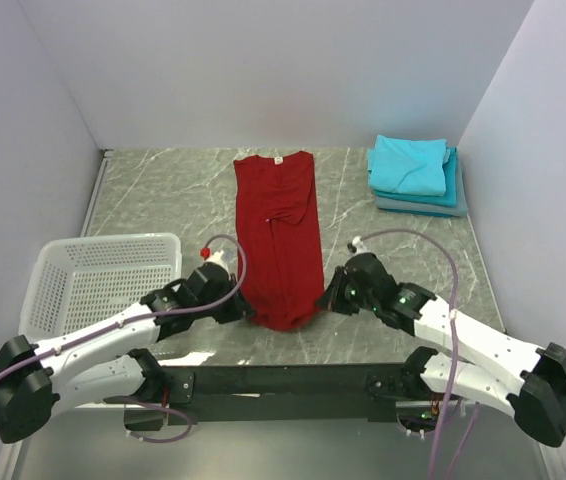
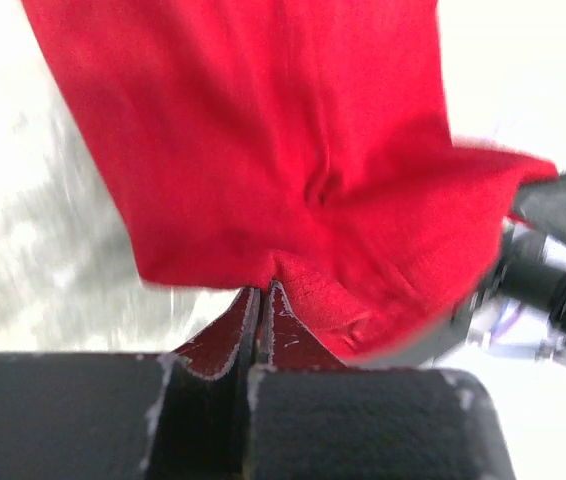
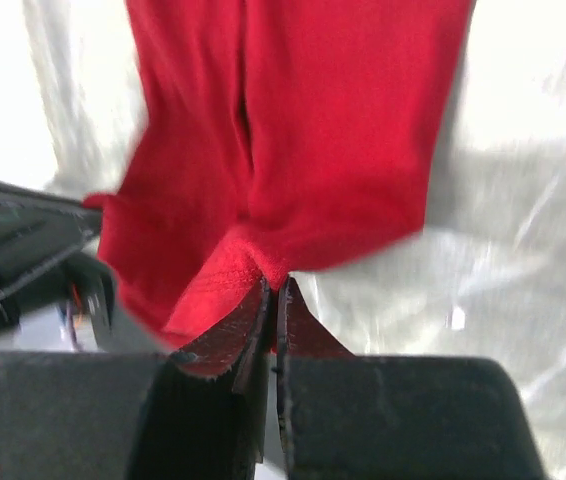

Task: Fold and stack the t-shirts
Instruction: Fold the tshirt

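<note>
A deep red t-shirt (image 1: 280,225) lies as a long narrow strip in the middle of the table, its neck label at the far end. My left gripper (image 1: 245,312) is shut on its near left hem corner, seen in the left wrist view (image 2: 263,287). My right gripper (image 1: 321,300) is shut on its near right hem corner, seen in the right wrist view (image 3: 275,285). The red cloth takes up the middle of both wrist views (image 2: 293,140) (image 3: 313,120). A stack of folded turquoise and grey-blue t-shirts (image 1: 415,172) sits at the far right.
A white lattice basket (image 1: 98,280) stands at the left, next to my left arm. The grey marble table (image 1: 173,190) is walled by pale panels at the back and both sides.
</note>
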`<state>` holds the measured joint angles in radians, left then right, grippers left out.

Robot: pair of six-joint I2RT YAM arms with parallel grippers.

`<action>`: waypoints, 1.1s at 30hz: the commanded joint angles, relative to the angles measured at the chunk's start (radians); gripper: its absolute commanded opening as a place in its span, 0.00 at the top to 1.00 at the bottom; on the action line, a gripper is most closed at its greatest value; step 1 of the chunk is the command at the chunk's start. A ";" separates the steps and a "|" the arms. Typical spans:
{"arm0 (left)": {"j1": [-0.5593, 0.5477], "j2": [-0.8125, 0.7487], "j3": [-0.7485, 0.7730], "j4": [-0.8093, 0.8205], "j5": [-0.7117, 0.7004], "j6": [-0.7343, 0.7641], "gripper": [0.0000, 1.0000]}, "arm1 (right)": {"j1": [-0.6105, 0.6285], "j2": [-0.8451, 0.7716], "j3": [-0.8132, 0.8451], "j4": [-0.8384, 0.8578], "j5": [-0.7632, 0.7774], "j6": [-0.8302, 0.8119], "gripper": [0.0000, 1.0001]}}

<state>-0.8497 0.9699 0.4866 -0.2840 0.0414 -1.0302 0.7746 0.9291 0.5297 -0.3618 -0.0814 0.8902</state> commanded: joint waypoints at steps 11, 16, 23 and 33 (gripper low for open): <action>0.250 0.196 0.193 0.239 -0.089 0.142 1.00 | -0.176 0.270 0.314 0.129 0.181 -0.195 1.00; 0.328 0.303 0.274 0.276 -0.049 0.185 1.00 | -0.225 0.373 0.409 0.161 0.121 -0.244 1.00; 0.399 0.429 0.362 0.305 -0.006 0.216 1.00 | -0.291 0.539 0.515 0.172 0.060 -0.272 1.00; 0.457 0.613 0.480 0.344 0.080 0.263 1.00 | -0.363 0.721 0.651 0.192 -0.069 -0.298 1.00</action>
<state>-0.4065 1.5524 0.9028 0.0086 0.0807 -0.8055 0.4271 1.6218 1.1130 -0.2184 -0.0998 0.6193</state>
